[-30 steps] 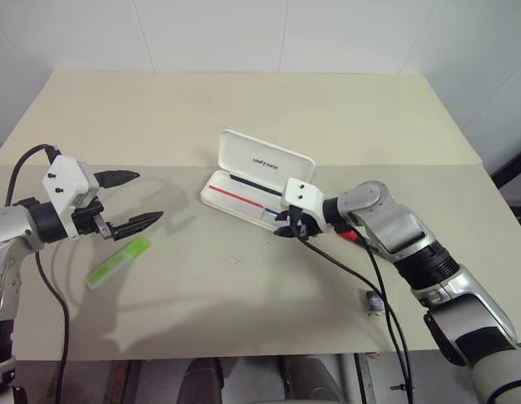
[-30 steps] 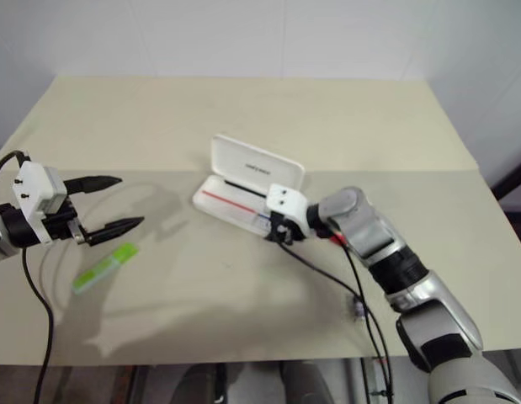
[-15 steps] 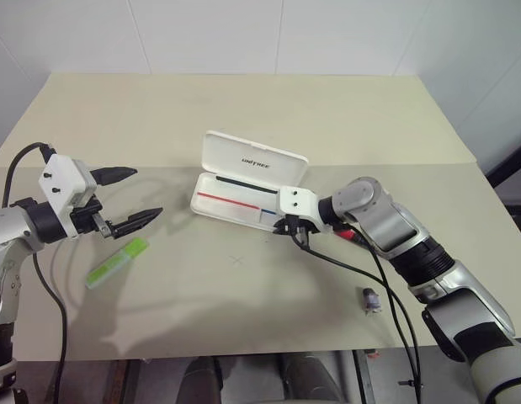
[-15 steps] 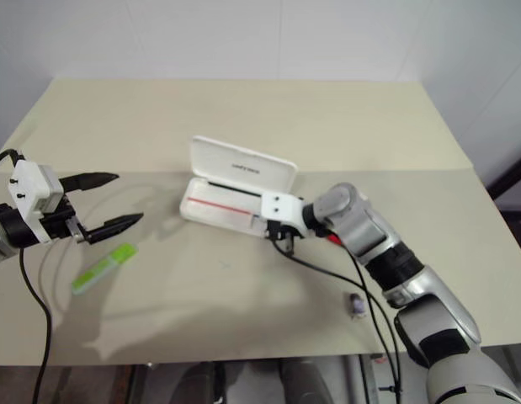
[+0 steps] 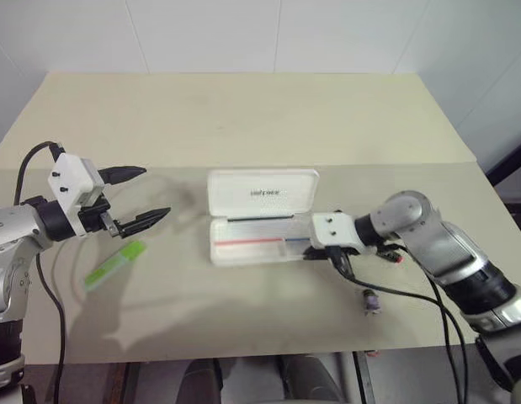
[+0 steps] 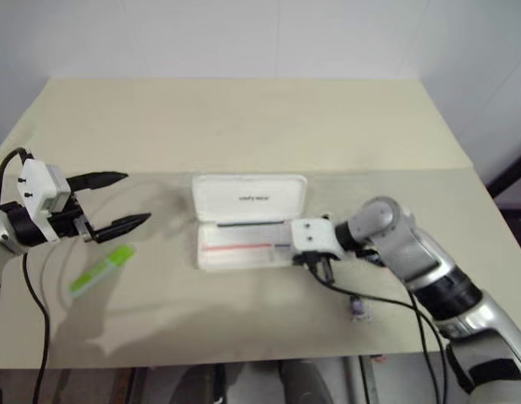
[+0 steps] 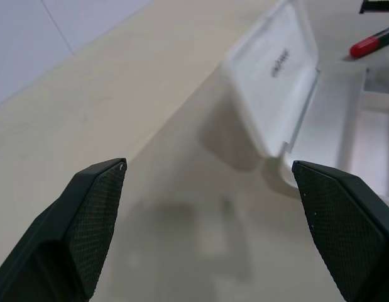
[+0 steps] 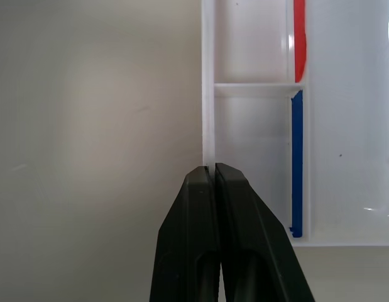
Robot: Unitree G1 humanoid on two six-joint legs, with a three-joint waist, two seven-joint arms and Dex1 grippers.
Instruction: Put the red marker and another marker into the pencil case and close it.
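Right end effector (image 8: 212, 173) (fingers together) pinches the pencil case (image 5: 260, 251) rim.

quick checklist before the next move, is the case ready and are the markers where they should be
1. Case lid open: ok.
2. Case tray free of markers: ok, both are outside it.
3. Red marker out of the case, on the table behind the right arm: not ok.
4. Green marker on the table below the left hand: not ok.
5. Left hand open for a pick: ok.
6. Right hand shut at the case's front wall; pinching it: cannot tell.
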